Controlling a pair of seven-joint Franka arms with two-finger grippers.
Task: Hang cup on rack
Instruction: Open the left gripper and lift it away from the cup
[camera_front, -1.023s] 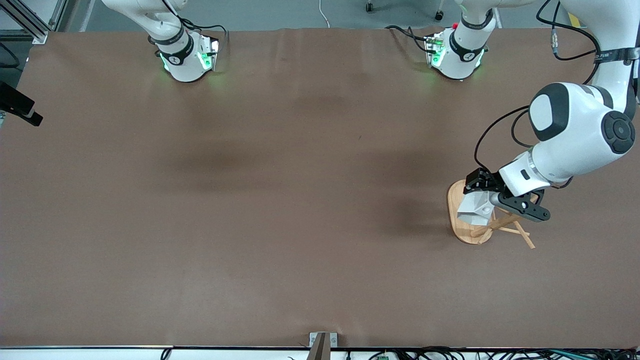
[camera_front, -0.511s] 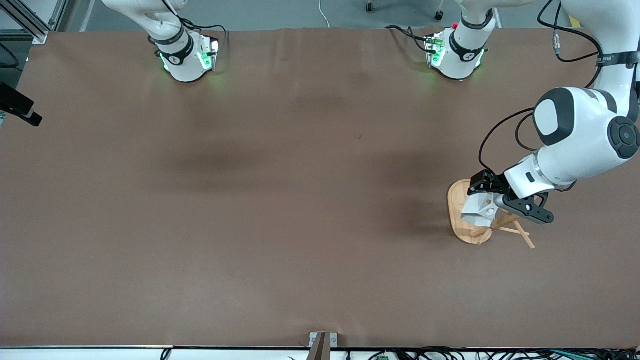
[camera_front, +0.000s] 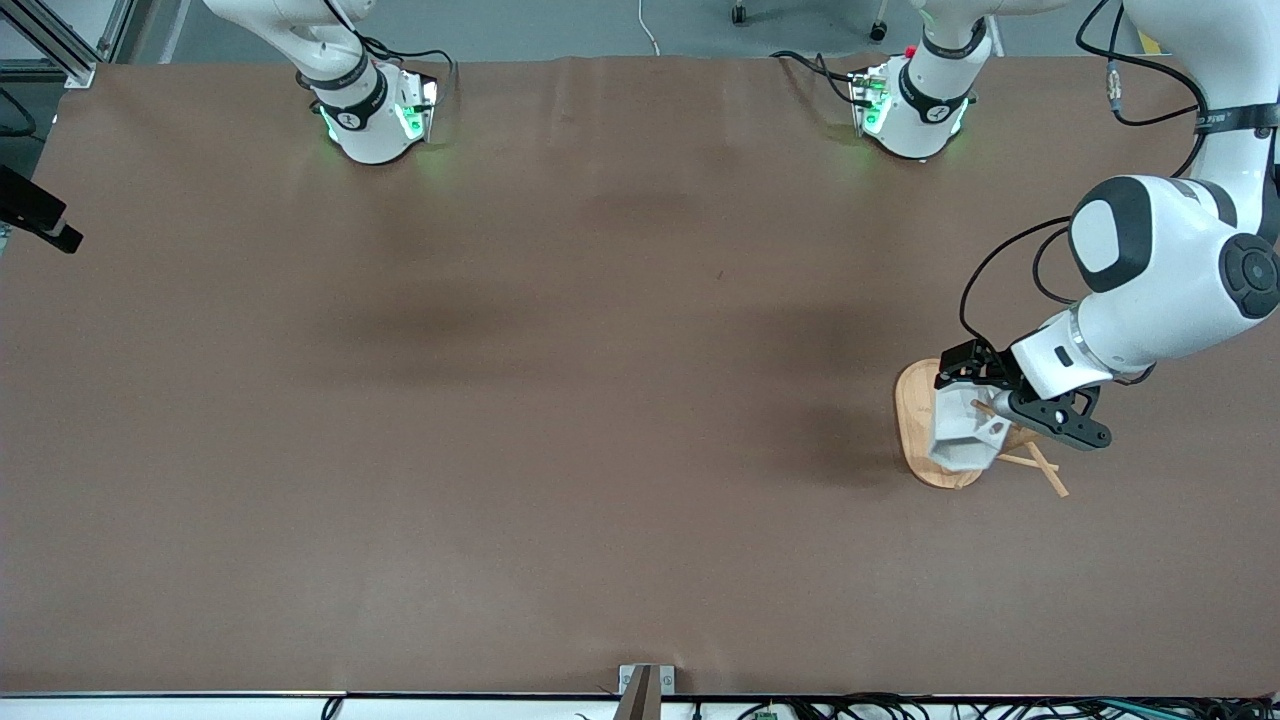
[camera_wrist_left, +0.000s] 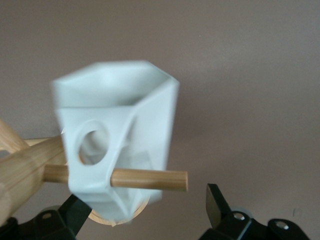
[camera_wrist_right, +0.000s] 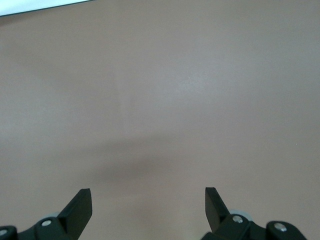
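The rack is seen only in part from the front: its oval base shows toward the left arm's end of the table, while its post is hidden under the cup and the left gripper. A few thin pegs stick out from under the gripper on the side nearer the front camera. In the left wrist view the post is cut off at the picture's edge, and only a sliver of the base is seen under the cup.

The cup is blurred in the left wrist view, yet its block handle with the round hole can be made out. One peg is seen crossing the handle block just below that hole; whether it passes through the block cannot be told. The cup's mouth is turned partly toward the wrist camera, so some of its inside can be seen.

The left gripper is held high over the rack's base, its two fingertips spread wide apart and clear of the cup. Whether the cup's weight is borne by the peg alone cannot be judged.

The right gripper is seen only in part from the front; in its own wrist view it is shown over bare brown table with the fingers parted. The right arm is waiting.
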